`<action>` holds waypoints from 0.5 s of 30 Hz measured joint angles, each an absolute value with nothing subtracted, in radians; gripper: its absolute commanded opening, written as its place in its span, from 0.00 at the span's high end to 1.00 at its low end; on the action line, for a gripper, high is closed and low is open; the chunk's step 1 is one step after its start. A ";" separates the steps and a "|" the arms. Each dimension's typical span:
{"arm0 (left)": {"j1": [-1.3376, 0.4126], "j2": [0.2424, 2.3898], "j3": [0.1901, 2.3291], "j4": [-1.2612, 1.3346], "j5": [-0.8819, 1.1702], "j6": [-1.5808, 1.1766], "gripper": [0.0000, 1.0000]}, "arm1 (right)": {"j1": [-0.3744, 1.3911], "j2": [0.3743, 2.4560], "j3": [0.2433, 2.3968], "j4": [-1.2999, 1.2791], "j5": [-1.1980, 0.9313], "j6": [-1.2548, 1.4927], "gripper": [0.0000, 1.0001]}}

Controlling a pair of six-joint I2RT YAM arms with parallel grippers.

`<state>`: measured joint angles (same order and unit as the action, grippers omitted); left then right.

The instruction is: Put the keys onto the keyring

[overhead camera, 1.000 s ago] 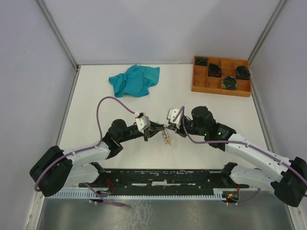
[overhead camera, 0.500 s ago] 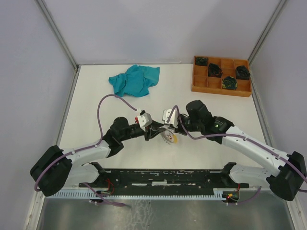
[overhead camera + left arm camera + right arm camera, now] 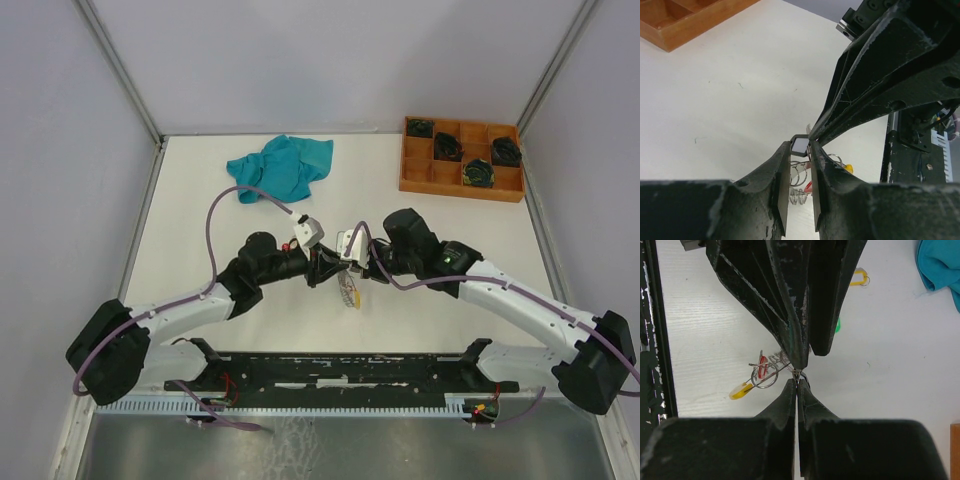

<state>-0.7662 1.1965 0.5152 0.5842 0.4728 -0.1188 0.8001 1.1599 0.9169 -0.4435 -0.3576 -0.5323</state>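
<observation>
My two grippers meet tip to tip above the middle of the table. The right gripper (image 3: 355, 268) (image 3: 797, 381) is shut on the thin wire of the keyring (image 3: 771, 372), whose yellow sleeve (image 3: 740, 390) hangs to the right. A red-tagged key (image 3: 762, 366) dangles on that wire with small rings. The left gripper (image 3: 327, 268) (image 3: 801, 145) stands narrow, its tips closed on a black-framed key tag (image 3: 800, 144). Below its fingers I see rings, red and yellow bits (image 3: 847, 168). The bundle (image 3: 350, 292) hangs under both grippers.
A loose key with a yellow tag (image 3: 859, 278) lies on the table, and a green tag (image 3: 838, 326) peeks out behind the left fingers. A teal cloth (image 3: 280, 167) lies at the back left. A wooden tray (image 3: 460, 190) holds dark coils at the back right.
The left arm has stayed nearly in place and its jaws have parted a little. The right gripper has barely shifted. The ring bundle now hangs between the two tips.
</observation>
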 measured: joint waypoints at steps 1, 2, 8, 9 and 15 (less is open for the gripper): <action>-0.766 1.200 0.520 0.575 0.473 -0.133 0.74 | 0.800 1.161 0.918 -0.444 -0.358 -0.533 0.99; -0.766 1.205 0.523 0.567 0.474 -0.142 0.75 | 0.800 1.162 0.918 -0.444 -0.358 -0.533 0.99; -0.766 1.240 0.553 0.503 0.488 -0.206 0.84 | 0.800 1.163 0.920 -0.444 -0.358 -0.535 0.99; -0.766 1.242 0.555 0.498 0.493 -0.216 0.88 | 0.800 1.163 0.920 -0.444 -0.358 -0.537 0.99; -0.766 1.244 0.561 0.480 0.507 -0.243 0.97 | 0.800 1.166 0.920 -0.445 -0.358 -0.540 0.99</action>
